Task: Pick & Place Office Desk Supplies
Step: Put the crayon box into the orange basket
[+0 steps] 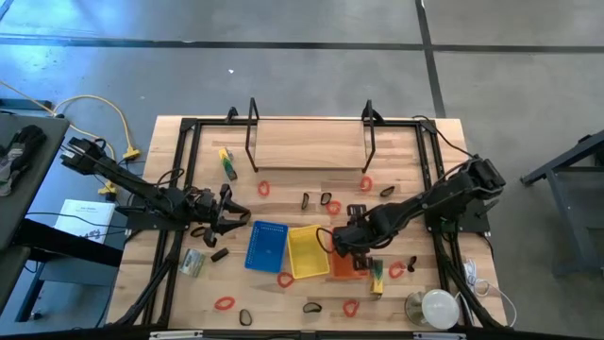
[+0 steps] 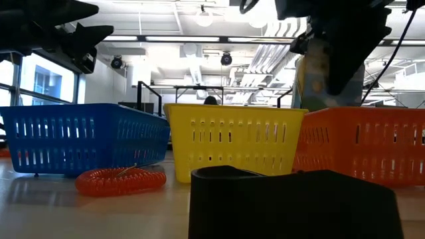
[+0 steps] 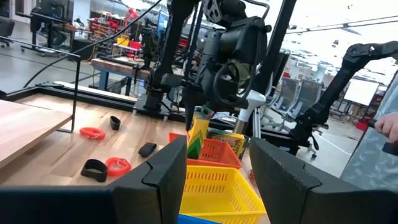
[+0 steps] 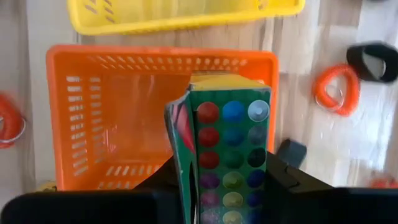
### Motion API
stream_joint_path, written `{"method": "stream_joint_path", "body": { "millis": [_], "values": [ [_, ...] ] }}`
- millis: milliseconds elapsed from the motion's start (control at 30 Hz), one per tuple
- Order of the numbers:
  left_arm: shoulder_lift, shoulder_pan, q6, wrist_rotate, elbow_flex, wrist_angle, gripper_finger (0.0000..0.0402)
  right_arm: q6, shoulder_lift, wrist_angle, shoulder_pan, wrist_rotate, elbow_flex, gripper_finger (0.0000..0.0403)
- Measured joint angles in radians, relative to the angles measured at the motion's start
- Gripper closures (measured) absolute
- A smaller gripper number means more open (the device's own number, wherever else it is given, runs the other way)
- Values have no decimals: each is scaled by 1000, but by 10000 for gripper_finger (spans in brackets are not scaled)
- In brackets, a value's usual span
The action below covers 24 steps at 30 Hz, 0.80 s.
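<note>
Right pincer [image 4: 227, 180] closed on load, left pincer [image 3: 217, 165] parted

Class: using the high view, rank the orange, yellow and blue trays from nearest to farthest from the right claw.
1. Orange tray: directly under the right claw.
2. Yellow tray: middle of the row, beside it.
3. Blue tray: far end, toward the left arm.

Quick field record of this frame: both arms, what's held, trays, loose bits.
right gripper: over the orange tray, fingers on a green box with coloured dots
left gripper: open, empty, left of the blue tray
trays: blue, yellow tray, orange, side by side
loose: red loops, black clips scattered on the table
</note>
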<state>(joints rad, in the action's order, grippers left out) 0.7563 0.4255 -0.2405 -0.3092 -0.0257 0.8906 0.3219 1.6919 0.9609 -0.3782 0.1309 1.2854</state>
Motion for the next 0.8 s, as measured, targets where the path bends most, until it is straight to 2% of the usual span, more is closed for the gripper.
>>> {"method": "stream_joint_path", "body": {
  "millis": [367, 500, 800],
  "values": [
    [0, 0, 0, 4, 0, 0, 231, 28, 32, 7, 36, -32, 0, 287],
    [0, 0, 0, 4, 0, 0, 231, 145, 31, 5, 52, -38, 0, 277],
    [0, 0, 0, 3, 0, 0, 231, 185, 31, -1, 59, -51, 0, 230]
  ]
}}
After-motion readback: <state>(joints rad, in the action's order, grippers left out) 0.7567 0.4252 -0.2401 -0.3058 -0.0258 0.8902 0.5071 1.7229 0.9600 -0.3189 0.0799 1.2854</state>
